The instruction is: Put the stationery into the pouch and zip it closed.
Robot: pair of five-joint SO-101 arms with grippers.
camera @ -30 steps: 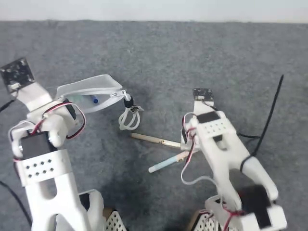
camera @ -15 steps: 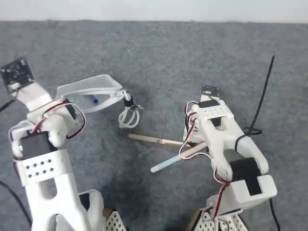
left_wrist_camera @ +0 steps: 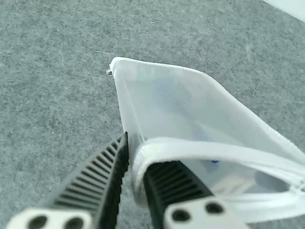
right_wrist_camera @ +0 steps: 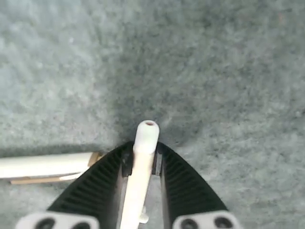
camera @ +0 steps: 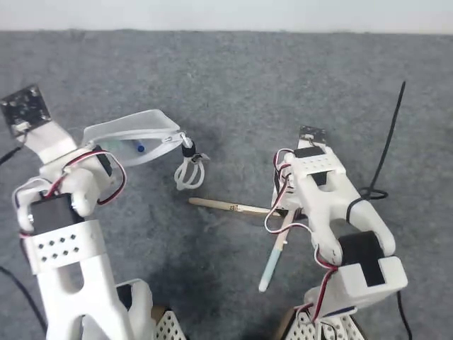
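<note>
Translucent white pouch [left_wrist_camera: 181,105] far left, rim pinched by left hand's [left_wrist_camera: 131,148] ribbed pads [left_wrist_camera: 102,167]. Right wrist view: right hand [right_wrist_camera: 143,152] pinching round white pen [right_wrist_camera: 145,136]. High view: pale-blue end pointing near, cream pen [camera: 226,206] beside, grey felt worktop [camera: 283,85].

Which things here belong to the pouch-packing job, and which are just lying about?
Part of the job:
- pouch, pinched at its rim by the left claw
- blue-tipped item already inside it
- pen, gripped in the right claw
- cream pen, lying loose

Just lying about:
- black cable, off to the side
- grey mat under everything
</note>
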